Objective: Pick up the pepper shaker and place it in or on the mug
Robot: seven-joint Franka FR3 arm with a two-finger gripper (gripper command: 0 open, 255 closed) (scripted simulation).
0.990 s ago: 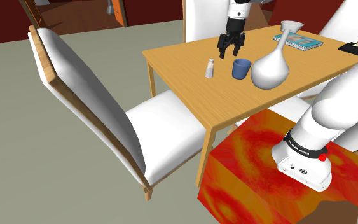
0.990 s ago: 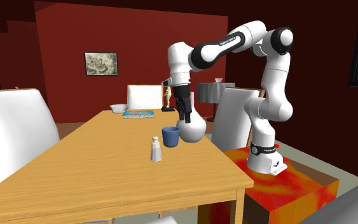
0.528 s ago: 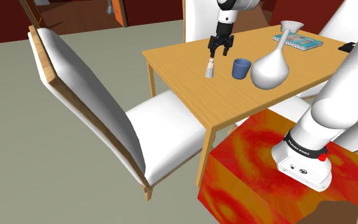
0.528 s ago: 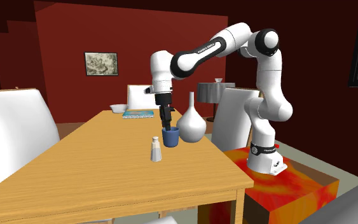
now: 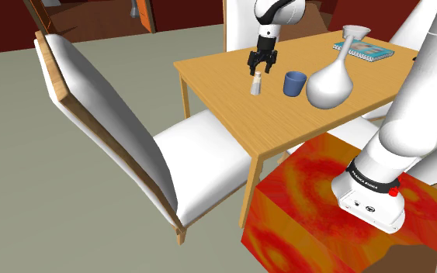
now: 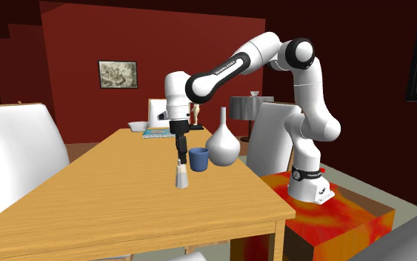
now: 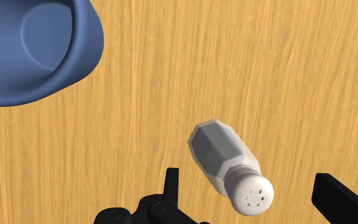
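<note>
Hovering straight over the pepper shaker [image 5: 255, 85] with the black gripper [image 5: 257, 68], wrist pointing down at the wooden table [image 5: 286, 128]. Holding the fingers [image 7: 336, 194] wide apart, one to each side of the shaker's perforated cap, touching neither side of it and clasping nothing. Reaching close to the shaker's top with the fingertips in both exterior views.

Standing upright on the tabletop, pale grey and faceted below a white cap, near the blue mug [image 5: 293, 83] but apart from it, on the shoulder view's left of the mug. Sitting upright with its mouth open upward, showing a bare blue bottom in the wrist view. Flanking the mug on its other side, nearly touching it in the shoulder view, a white round-bellied vase [image 5: 330, 84] with a narrow neck.

Lying farther along the table, well apart from the mug, a teal-covered book [image 5: 370, 53], with a white bowl [image 5: 355, 32] just beside it. Facing the table's long side, a white-cushioned chair [image 5: 108, 132] with a wooden frame. Carrying the arm's base at the shoulder view's lower right, the red-and-orange stand [image 5: 310, 209].
</note>
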